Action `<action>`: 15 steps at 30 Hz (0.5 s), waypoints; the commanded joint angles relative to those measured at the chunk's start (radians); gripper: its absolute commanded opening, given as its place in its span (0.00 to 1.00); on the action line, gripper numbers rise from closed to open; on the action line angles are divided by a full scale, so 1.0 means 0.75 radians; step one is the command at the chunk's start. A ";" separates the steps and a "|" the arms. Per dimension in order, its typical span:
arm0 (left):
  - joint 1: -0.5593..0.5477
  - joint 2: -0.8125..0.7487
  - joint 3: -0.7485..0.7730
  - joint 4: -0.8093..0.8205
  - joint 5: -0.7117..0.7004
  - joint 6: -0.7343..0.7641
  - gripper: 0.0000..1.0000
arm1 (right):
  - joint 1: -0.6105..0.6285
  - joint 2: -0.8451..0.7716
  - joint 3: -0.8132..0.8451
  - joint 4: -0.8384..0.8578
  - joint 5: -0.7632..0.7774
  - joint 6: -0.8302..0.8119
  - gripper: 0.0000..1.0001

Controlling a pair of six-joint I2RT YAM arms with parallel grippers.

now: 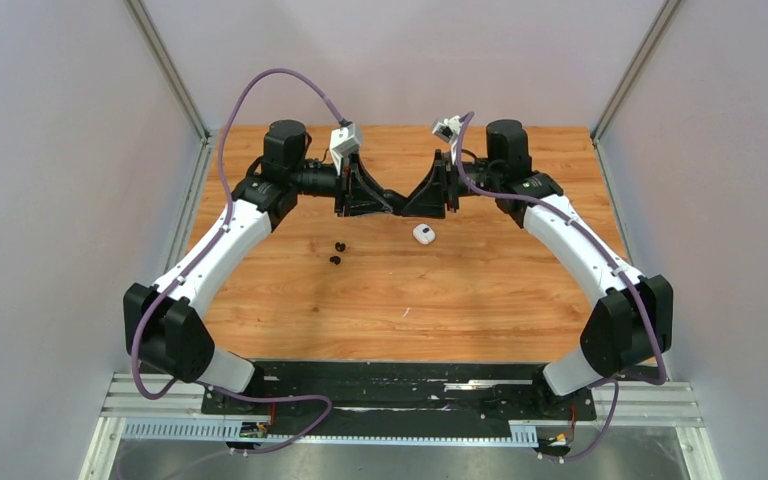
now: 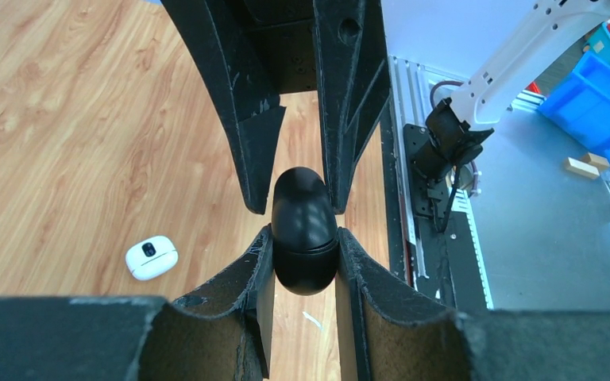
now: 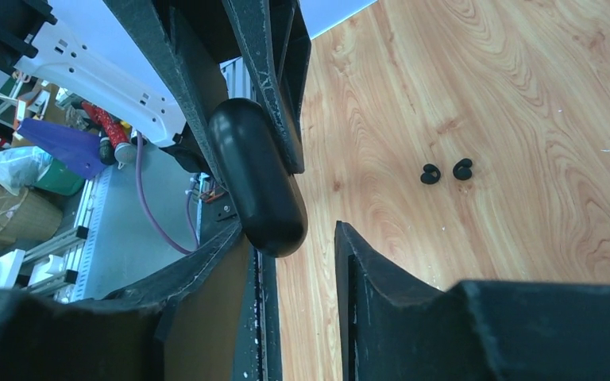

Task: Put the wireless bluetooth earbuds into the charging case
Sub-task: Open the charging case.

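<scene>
A glossy black oval charging case (image 2: 304, 230) with a seam round its middle hangs above the far middle of the table. My left gripper (image 2: 303, 238) is shut on its lower half, one finger on each side. My right gripper (image 3: 290, 230) faces it from the other side and stands open round the case's (image 3: 254, 175) other end. That end lies against one finger, and a gap shows to the other finger. Two tiny black earbuds (image 1: 337, 253) lie loose on the wood, left of centre, and show in the right wrist view as one earbud (image 3: 430, 174) beside the other earbud (image 3: 462, 168).
A small white pebble-shaped case with a dark patch (image 1: 423, 233) lies on the table just below the two grippers, also seen as the white case (image 2: 152, 257) in the left wrist view. Grey walls stand on both sides of the wooden table (image 1: 480, 290).
</scene>
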 commanded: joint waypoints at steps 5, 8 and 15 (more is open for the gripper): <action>-0.024 -0.005 0.044 -0.068 0.133 0.044 0.00 | -0.042 -0.005 0.016 0.184 0.053 0.130 0.42; -0.025 -0.007 0.041 -0.055 0.131 0.020 0.00 | -0.043 -0.005 0.012 0.188 0.050 0.132 0.42; -0.025 -0.009 0.035 -0.036 0.125 -0.004 0.00 | -0.043 -0.007 -0.004 0.222 0.049 0.173 0.38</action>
